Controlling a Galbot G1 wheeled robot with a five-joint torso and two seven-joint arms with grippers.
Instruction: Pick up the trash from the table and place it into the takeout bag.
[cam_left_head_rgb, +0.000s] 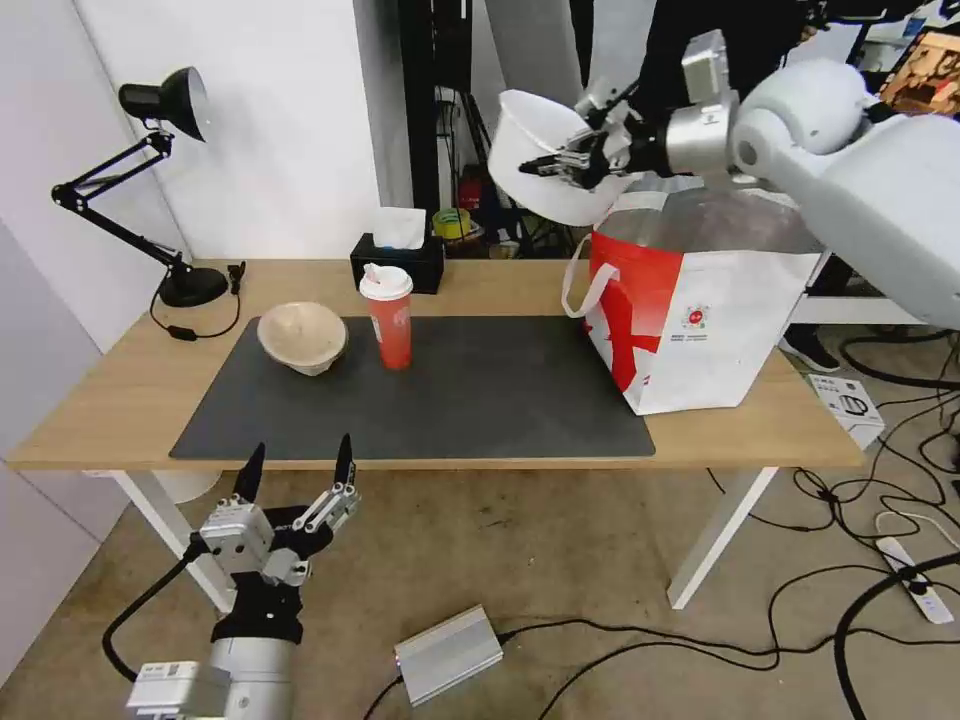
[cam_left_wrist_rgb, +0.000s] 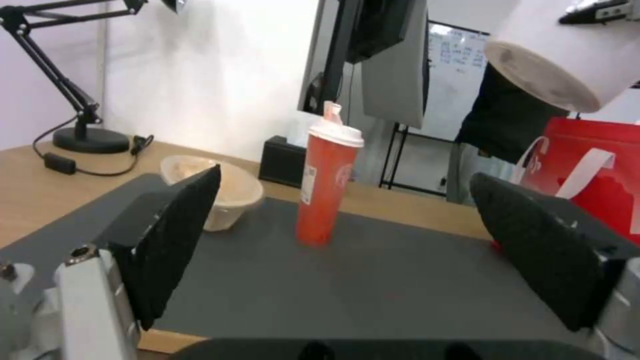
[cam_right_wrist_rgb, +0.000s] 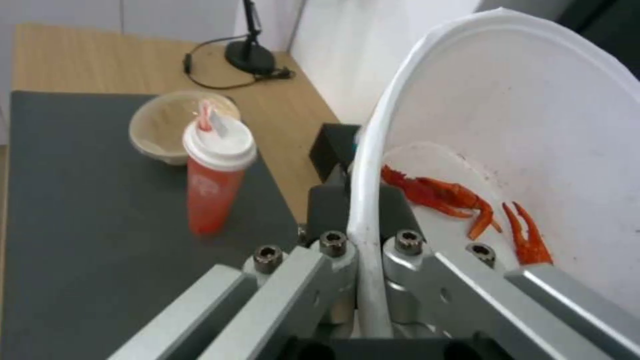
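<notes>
My right gripper (cam_left_head_rgb: 545, 165) is shut on the rim of the large white round bowl (cam_left_head_rgb: 535, 160), holding it tilted in the air just left of the takeout bag's (cam_left_head_rgb: 700, 310) open top. In the right wrist view the bowl (cam_right_wrist_rgb: 533, 125) holds red crayfish shells (cam_right_wrist_rgb: 447, 197). The red paper cup with white lid (cam_left_head_rgb: 388, 315) stands upright on the dark grey mat (cam_left_head_rgb: 480, 400), and the beige pulp bowl (cam_left_head_rgb: 302, 337) sits to its left. My left gripper (cam_left_head_rgb: 297, 470) is open in front of the table's (cam_left_head_rgb: 100, 390) front edge, fingers pointing forward.
A black tissue box (cam_left_head_rgb: 398, 258) stands behind the cup. A black desk lamp (cam_left_head_rgb: 150, 180) sits on the table's far left corner. Cables, a power strip (cam_left_head_rgb: 915, 590) and a silver box (cam_left_head_rgb: 448, 655) lie on the floor.
</notes>
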